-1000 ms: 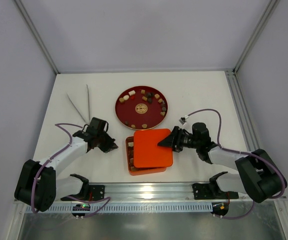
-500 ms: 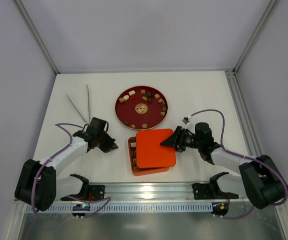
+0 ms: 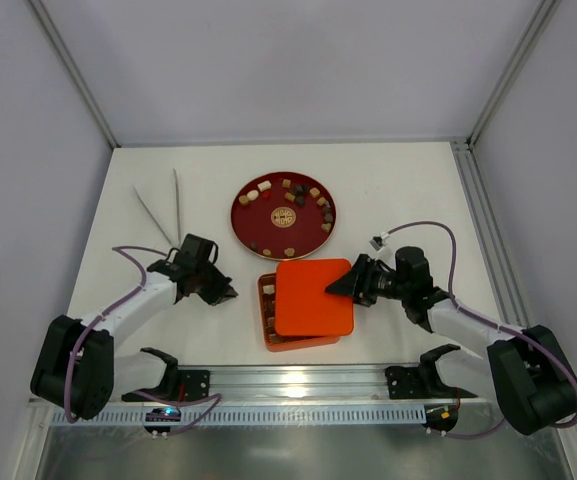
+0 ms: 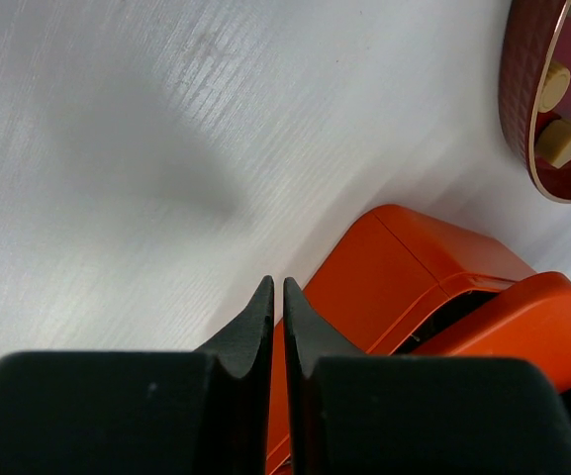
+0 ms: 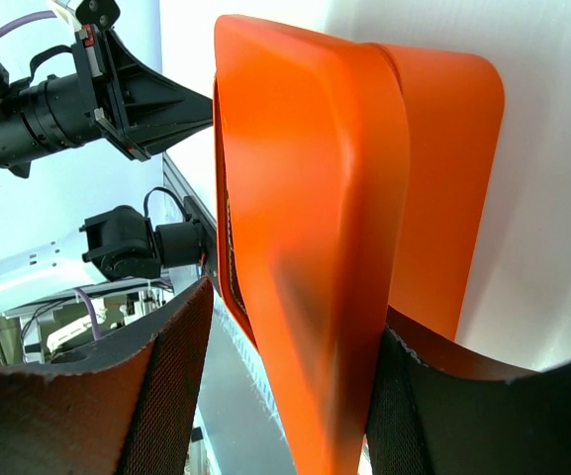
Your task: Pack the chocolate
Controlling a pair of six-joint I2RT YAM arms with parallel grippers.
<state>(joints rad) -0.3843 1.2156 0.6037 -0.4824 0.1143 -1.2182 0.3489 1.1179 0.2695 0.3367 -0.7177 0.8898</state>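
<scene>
Orange lid (image 3: pixel 313 297), clamped at its right edge by the right gripper (image 3: pixel 348 284), is sitting askew over the orange gridded box (image 3: pixel 290 343), while the left gripper (image 3: pixel 230 294) is resting pinched together and empty just left of it. Chocolate pieces (image 3: pixel 265 187) are lying scattered on the red plate (image 3: pixel 236 212) behind the box, a few in its uncovered left cells; they are probably light, firm and slippery, best pinched across the sides. No writing is showing legibly.
</scene>
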